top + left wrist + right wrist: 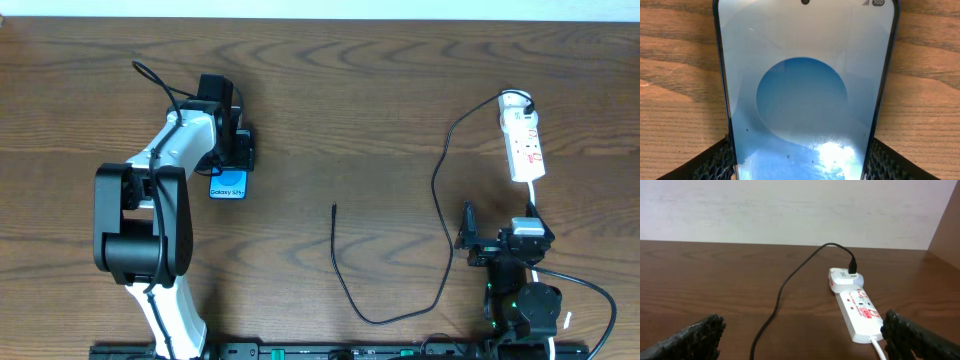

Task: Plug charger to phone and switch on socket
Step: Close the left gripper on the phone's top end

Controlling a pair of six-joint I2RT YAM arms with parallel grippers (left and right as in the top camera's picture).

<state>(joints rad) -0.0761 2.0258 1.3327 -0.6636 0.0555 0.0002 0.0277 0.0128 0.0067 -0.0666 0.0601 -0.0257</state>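
Observation:
The phone point(228, 186) lies flat on the table at the left, its blue screen up. In the left wrist view the phone point(805, 90) fills the frame. My left gripper point(234, 150) sits over it, and its two finger pads point(800, 167) press against the phone's long edges. The white socket strip point(524, 145) lies at the far right and also shows in the right wrist view point(860, 312). The charger cable point(440, 200) runs from a white adapter on the strip and loops toward the front. Its plug tip point(334, 208) lies free mid-table. My right gripper point(500, 228) is open and empty just in front of the strip.
The cable's loop point(395, 320) lies near the front edge between the two arm bases. The strip's white cord point(535, 200) runs forward under the right arm. A pale wall point(790, 210) stands behind the table.

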